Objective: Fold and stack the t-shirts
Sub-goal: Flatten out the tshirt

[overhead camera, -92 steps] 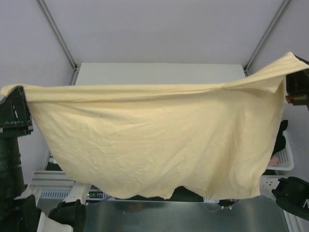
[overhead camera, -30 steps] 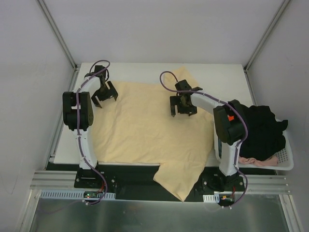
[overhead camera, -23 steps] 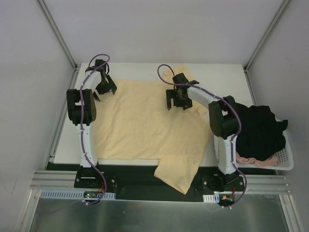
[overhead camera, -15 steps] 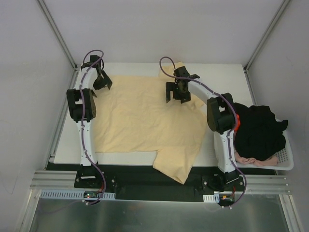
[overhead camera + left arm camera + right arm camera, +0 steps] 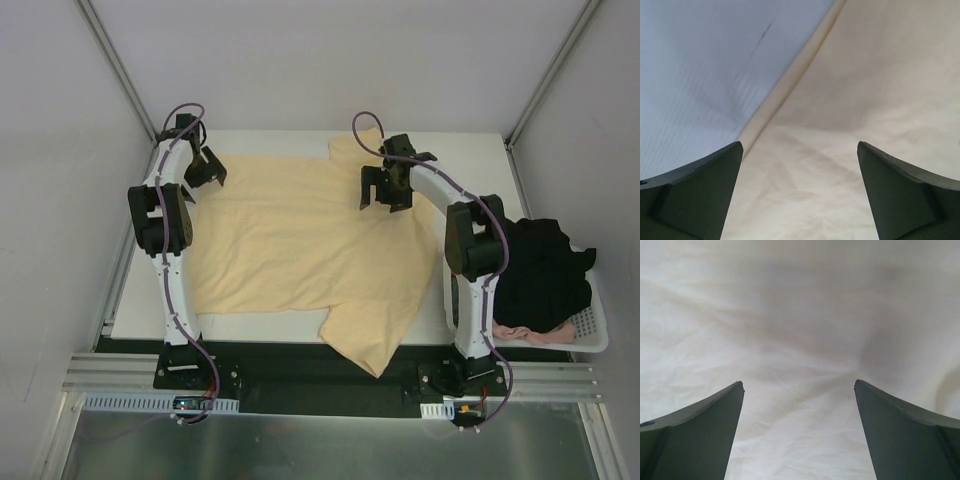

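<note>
The pale yellow t-shirt lay spread flat across the white desk, with one sleeve hanging over the near edge. The left hand stood over the shirt's far left corner and the right hand over its far right part, both with fingers wide apart and holding nothing. A black shirt and a pinkish shirt lay heaped in the white basket at the desk's right side.

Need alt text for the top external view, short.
A pale yellow t-shirt lies spread across the white table, one part hanging over the near edge. The left claw and the right claw are open above its far part. A white basket on the right holds black cloth and pinkish cloth.
</note>
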Motion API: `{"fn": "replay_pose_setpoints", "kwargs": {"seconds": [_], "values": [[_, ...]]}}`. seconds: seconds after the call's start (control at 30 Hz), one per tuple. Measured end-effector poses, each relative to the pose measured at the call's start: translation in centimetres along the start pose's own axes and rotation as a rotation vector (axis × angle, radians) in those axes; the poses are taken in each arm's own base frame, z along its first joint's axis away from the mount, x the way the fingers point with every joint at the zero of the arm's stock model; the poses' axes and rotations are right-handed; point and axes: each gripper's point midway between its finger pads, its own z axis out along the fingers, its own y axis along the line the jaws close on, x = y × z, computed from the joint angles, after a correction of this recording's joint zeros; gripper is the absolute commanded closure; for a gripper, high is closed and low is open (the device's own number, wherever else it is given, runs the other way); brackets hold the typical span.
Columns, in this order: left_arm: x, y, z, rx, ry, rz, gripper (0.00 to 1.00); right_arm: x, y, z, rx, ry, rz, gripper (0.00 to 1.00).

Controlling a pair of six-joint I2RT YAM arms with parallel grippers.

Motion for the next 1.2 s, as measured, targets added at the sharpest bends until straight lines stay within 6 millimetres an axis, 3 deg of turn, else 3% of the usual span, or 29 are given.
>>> {"fn": "replay_pose_setpoints", "kwargs": {"seconds": [0.1, 0.23, 0.3, 0.4, 0.57, 0.67, 0.93, 0.97, 1.1, 1.2], "values": [[1.5, 1.0, -3.8, 0.014, 0.004, -0.007, 0.01, 0.1, 0.5, -3.1, -0.017, -0.046, -0.025, 0.03], [4.9, 4.3, -11.3, 0.015, -0.058, -0.056, 0.01, 1.6, 1.9, -9.8, -0.08, -0.215, -0.07, 0.03], [8.2, 7.3, -15.0, 0.005, -0.094, -0.1, 0.01, 3.2, 2.8, -13.0, -0.125, -0.312, -0.091, 0.03], [13.7, 11.6, -17.3, -0.026, -0.113, -0.167, 0.01, 6.8, 3.7, -15.0, -0.168, -0.378, -0.115, 0.03], [23.3, 17.1, -14.9, -0.094, -0.027, -0.286, 0.01, 13.4, 3.1, -13.2, -0.19, -0.334, -0.13, 0.03], [26.7, 18.7, -13.7, -0.118, 0.008, -0.351, 0.01, 15.1, 2.3, -12.6, -0.184, -0.31, -0.127, 0.03], [28.5, 20.1, -13.0, -0.08, -0.06, -0.512, 0.22, 13.6, 2.7, -15.6, -0.213, -0.452, -0.137, 0.03], [28.6, 20.1, -13.0, -0.082, -0.063, -0.527, 0.3, 13.4, 2.6, -15.8, -0.212, -0.466, -0.138, 0.03], [28.3, 20.4, -12.7, -0.105, -0.074, -0.568, 0.44, 13.7, 2.0, -15.6, -0.191, -0.474, -0.143, 0.03], [28.2, 20.5, -12.4, -0.129, -0.07, -0.599, 0.48, 13.9, 1.7, -15.3, -0.177, -0.469, -0.146, 0.03]]}}
